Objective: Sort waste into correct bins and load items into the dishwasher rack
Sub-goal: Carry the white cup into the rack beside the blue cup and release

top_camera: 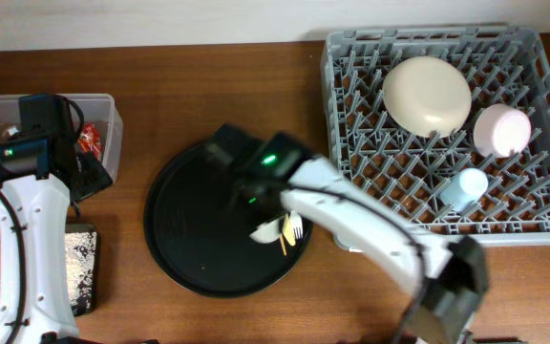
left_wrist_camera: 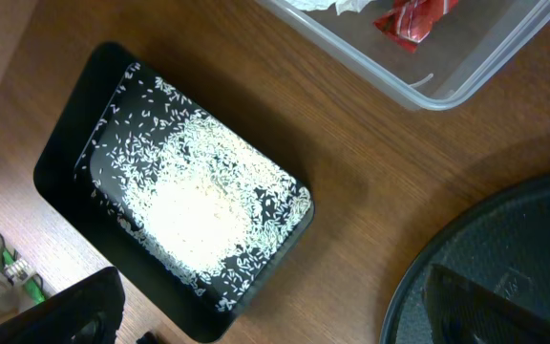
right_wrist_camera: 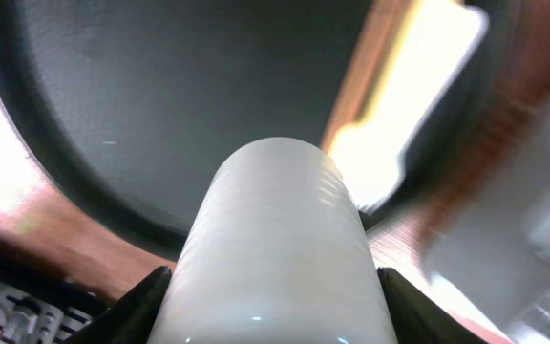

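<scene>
Over the large round black tray (top_camera: 189, 250), the right fingers (right_wrist_camera: 141, 311) clamp the ribbed white cup (right_wrist_camera: 275, 248). Left of it, the left fingers (left_wrist_camera: 65, 311) stand spread above the shallow black rectangular tray (left_wrist_camera: 57, 172) of white rice-like grains (left_wrist_camera: 199, 205).

The round tray (top_camera: 175, 239) sits mid-table, with a fork on its right edge. Right of it and farther back is the rack (top_camera: 542, 115) (big bowl (top_camera: 426, 93), small bowl (top_camera: 501, 130) and cup (top_camera: 464, 187) inside). Left of it and farther back, the tub (top_camera: 115, 124) holds a wrapper (top_camera: 89, 139). Left and nearer, the shallow tray (top_camera: 82, 272) holds grains (left_wrist_camera: 199, 205).
</scene>
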You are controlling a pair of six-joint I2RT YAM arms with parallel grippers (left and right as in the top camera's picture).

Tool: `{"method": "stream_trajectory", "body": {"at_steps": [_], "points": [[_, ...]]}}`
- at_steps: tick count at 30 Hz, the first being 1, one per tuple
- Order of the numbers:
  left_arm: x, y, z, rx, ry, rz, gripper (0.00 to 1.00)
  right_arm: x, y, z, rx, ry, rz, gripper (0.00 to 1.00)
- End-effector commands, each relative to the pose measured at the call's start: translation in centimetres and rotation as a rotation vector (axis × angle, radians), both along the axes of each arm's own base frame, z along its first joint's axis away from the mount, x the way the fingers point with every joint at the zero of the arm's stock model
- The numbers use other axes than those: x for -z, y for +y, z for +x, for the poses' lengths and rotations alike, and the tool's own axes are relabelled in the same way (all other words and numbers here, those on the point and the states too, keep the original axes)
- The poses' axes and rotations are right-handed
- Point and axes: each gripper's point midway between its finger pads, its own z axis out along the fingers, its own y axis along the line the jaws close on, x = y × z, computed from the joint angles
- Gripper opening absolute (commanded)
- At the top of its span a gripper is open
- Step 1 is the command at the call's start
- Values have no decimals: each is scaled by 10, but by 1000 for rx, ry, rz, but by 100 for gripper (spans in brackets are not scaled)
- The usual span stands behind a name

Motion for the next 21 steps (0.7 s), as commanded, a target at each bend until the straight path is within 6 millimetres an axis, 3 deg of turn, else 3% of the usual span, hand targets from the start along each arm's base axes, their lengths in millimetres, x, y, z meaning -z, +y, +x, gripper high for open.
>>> {"method": "stream_trajectory", "body": {"at_steps": [1,5,6,8,11,13,16,21], "points": [[-5,2,-1,-7,-12,12,99,-55,-60,26,134,-103,39,48],[-5,2,-1,-7,-12,12,99,-80,-164,46,344,-123,0,48],[-5,2,-1,-8,-12,12,99,-82,-202,50,449,-112,-16,48],[-5,2,-1,-7,-12,12,99,-78,-251,54,558,-88,-38,48],[-5,2,-1,-7,-12,12,100,-66,-295,52,661,-51,-61,48],[-5,2,-1,-7,-12,12,99,-50,-310,49,705,-17,-73,48],[-5,2,-1,-7,-12,12,99,-20,-312,59,698,-19,-74,48],[-5,2,-1,-7,-12,12,99,8,-314,63,691,-21,-83,48]]}}
